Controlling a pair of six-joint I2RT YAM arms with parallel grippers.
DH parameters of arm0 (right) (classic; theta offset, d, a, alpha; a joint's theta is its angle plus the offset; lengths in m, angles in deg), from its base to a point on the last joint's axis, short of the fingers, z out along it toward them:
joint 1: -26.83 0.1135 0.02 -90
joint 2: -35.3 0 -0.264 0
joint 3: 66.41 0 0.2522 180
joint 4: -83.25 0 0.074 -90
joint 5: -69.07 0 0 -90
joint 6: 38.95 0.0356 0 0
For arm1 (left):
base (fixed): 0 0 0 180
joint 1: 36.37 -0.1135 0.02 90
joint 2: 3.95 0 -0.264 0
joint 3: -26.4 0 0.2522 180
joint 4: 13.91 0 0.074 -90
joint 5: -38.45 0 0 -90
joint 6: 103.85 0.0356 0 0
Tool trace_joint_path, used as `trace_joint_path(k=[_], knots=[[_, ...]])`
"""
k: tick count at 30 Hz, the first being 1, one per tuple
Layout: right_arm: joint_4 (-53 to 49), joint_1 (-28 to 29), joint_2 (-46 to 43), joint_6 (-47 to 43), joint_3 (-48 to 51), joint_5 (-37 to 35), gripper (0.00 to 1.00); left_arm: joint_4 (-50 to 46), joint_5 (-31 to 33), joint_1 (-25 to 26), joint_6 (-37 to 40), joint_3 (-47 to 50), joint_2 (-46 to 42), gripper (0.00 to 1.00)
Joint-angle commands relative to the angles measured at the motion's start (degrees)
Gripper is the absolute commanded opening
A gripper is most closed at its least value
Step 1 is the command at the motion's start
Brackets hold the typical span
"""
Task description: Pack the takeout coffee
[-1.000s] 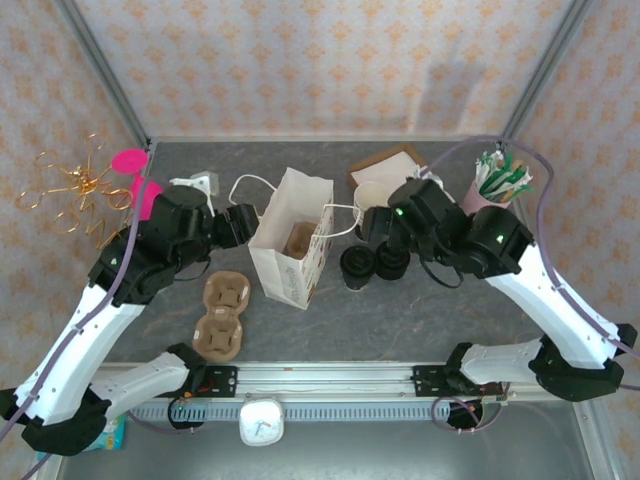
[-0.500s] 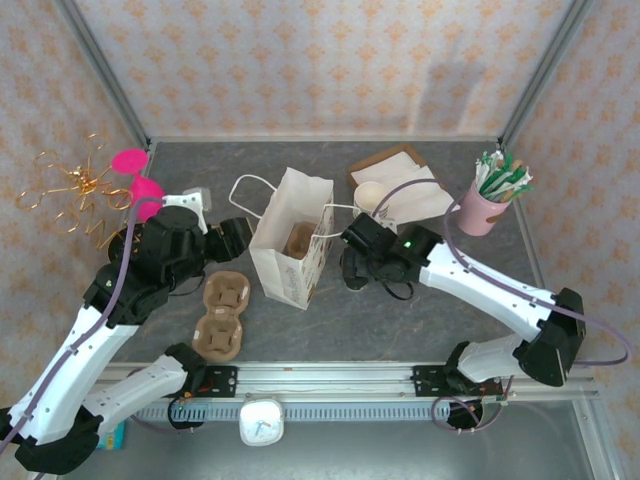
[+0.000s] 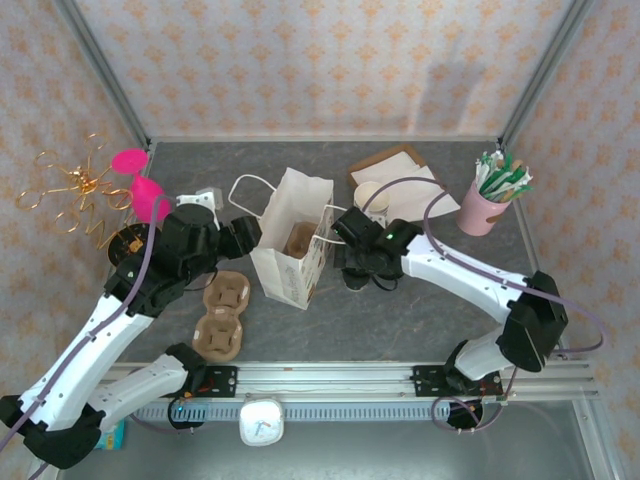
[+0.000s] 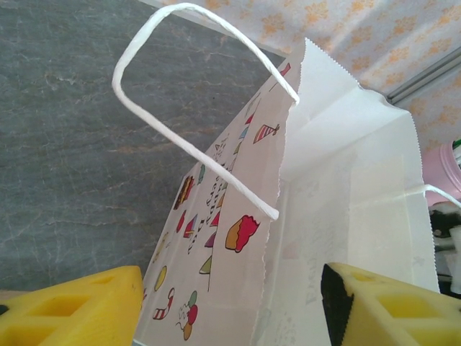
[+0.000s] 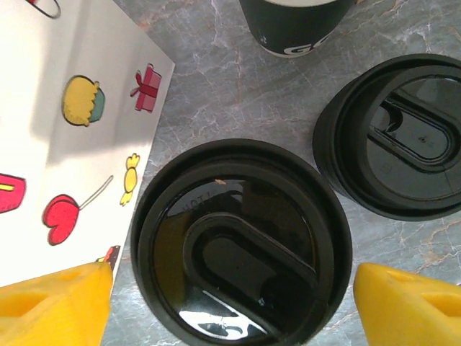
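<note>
The takeout coffee (image 5: pixel 241 241), a cup under a round black lid, stands on the table just right of the white paper bag (image 3: pixel 290 240). My right gripper (image 5: pixel 234 306) is open and low over it, one yellow finger on each side of the lid, with thin gaps showing. In the top view that gripper (image 3: pixel 360 262) covers most of the cup. My left gripper (image 4: pixel 230 306) is open and straddles the bag's (image 4: pixel 338 166) upper left wall, near the white handle (image 4: pixel 194 144). From above, the left gripper (image 3: pixel 250 232) is at the bag's left rim.
A second black-lidded cup (image 5: pixel 400 133) stands right beside the first, and a dark cup (image 5: pixel 295 25) behind. Brown cup carriers (image 3: pixel 220 315) lie left of the bag. A pink cup of stirrers (image 3: pixel 490 200), napkins (image 3: pixel 395 170) and a gold wire stand (image 3: pixel 90 190) ring the back.
The right arm has swung down and left, bringing its gripper over the lidded cup, and its jaws have narrowed a little. The left gripper has sunk slightly.
</note>
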Motion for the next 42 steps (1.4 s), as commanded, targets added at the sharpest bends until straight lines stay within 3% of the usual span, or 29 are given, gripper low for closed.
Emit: trace_joint_path(k=[1, 19, 42], knots=[[0.7, -0.7, 1.4, -1.3, -0.9, -1.9, 0.83, 2.2, -1.0, 0.2, 0.0, 0.6, 0.2, 0.66], [-1.1, -1.4, 6.6, -3.8, -2.5, -1.7, 0.78, 2.2, -1.5, 0.1, -0.7, 1.0, 0.8, 0.66], [-8.0, -1.4, 0.8, -3.3, -4.6, -3.0, 0.67, 0.7, -1.4, -0.7, -0.9, -0.4, 1.7, 0.67]])
